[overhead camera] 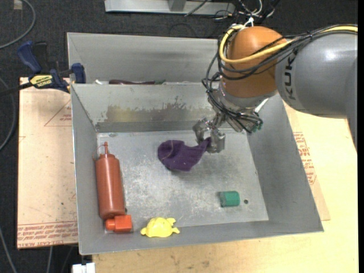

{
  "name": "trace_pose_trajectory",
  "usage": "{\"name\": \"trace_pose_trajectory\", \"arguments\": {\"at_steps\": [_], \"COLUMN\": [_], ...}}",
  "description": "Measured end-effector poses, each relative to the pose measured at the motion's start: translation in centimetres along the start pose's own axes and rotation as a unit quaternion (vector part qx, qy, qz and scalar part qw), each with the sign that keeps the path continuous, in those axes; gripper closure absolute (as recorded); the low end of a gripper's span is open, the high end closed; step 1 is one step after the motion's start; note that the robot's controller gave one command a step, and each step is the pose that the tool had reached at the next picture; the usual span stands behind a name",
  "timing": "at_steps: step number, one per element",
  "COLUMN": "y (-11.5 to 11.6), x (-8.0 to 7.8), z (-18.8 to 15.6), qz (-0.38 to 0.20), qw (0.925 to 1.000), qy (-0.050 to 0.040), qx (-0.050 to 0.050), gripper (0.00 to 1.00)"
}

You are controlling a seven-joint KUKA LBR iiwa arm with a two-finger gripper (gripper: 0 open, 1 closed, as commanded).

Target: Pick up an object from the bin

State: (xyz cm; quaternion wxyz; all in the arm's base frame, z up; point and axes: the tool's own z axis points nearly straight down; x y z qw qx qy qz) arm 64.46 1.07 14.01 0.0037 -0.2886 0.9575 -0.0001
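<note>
Where the purple cloth (179, 157) lies, a little above and right of the middle of the bin's (170, 115) floor, its long axis runs from lower left to upper right, with a narrow tongue pointing up and right toward me. It is a soft, crumpled thing of dark violet: a rounded bunch with a curled lip at its left end, drawn out to a thin tip on the right. My tool (208, 142) sits at that tip, its fingers (216, 143) drawn close together and clamped on the tongue, while the bulk of the cloth rests on the bin floor. A red-brown bottle (110, 185) with an orange cap (119, 224) lies lengthwise along the left wall, well apart. A yellow toy (159, 227) lies near the front edge, just beside the cap. A small green block (230, 198) sits toward the front right.
</note>
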Motion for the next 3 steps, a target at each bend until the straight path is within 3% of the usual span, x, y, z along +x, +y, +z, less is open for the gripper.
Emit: {"name": "trace_pose_trajectory", "arguments": {"at_steps": [1, 3], "y": [0.0, -0.9], "x": [0.0, 0.5], "z": [0.0, -10.2], "qz": [0.000, -0.011], "qw": [1.0000, 0.9999], "qy": [0.0000, -0.0005], "qx": [0.000, 0.000], "gripper": [1.00, 1.00]}}
